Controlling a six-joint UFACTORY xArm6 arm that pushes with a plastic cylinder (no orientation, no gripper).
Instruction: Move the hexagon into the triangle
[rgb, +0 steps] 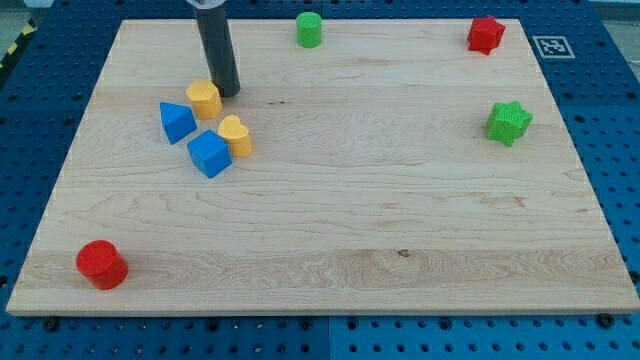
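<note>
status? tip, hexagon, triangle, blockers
My tip at the yellow hexagon's right edge, apparently touching. Hexagon beside the blue triangle, upper right of it, about touching. Nothing between them; yellow heart and blue cube close below.

Bright, even light; sharp, soft shadows.
</note>
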